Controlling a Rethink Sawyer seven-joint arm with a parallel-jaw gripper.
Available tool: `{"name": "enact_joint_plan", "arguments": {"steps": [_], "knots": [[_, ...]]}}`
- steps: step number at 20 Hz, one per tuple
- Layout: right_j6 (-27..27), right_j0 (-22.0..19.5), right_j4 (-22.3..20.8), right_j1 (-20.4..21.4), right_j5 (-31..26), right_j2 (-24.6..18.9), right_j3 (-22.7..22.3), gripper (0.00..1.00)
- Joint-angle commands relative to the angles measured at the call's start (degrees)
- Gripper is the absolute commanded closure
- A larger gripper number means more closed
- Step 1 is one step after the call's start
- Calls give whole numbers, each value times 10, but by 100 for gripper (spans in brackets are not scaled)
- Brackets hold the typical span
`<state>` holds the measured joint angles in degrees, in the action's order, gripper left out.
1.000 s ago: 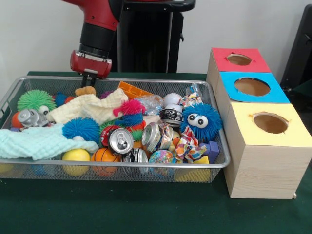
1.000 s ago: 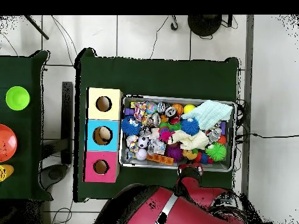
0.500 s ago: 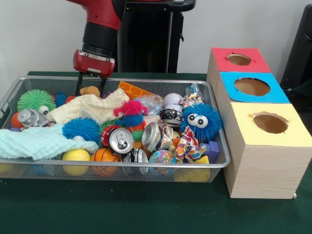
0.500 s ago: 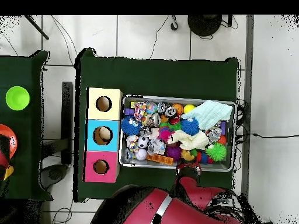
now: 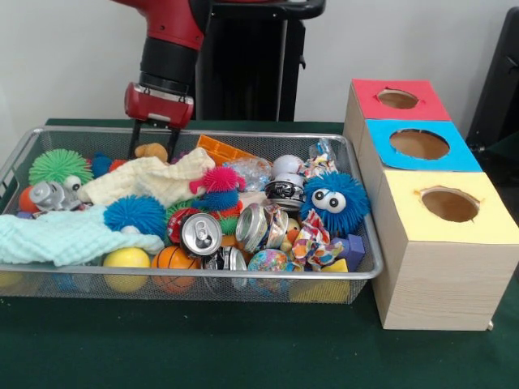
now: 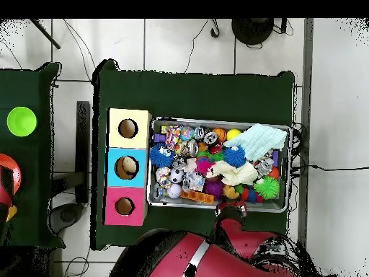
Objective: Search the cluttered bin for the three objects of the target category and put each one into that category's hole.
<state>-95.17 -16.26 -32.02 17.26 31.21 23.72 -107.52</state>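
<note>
While the red arm stays at the wire bin's (image 5: 357, 267) far rim in the front view, its tool (image 5: 152, 146) hangs with both fingers apart, straddling a small tan plush toy (image 5: 151, 151) beside a cream cloth (image 5: 146, 180); whether the fingers touch the toy is unclear. Cans, spiky balls and a blue googly-eyed puff (image 5: 336, 201) crowd the bin, with the three-holed box (image 5: 438, 267) just beside it. Overhead, the arm's bulk hides the tool; a green bowl (image 6: 21, 120) sits on a neighbouring table (image 6: 29, 86).
</note>
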Motion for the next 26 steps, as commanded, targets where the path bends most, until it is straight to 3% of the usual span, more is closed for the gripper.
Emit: {"name": "enact_joint_plan", "arguments": {"steps": [1,16,26], "knots": [[-80,16,15,-7,55,-66,22,0],[-28,110,89,-18,153,43,1,0],[-34,128,114,-47,194,59,12,0]]}}
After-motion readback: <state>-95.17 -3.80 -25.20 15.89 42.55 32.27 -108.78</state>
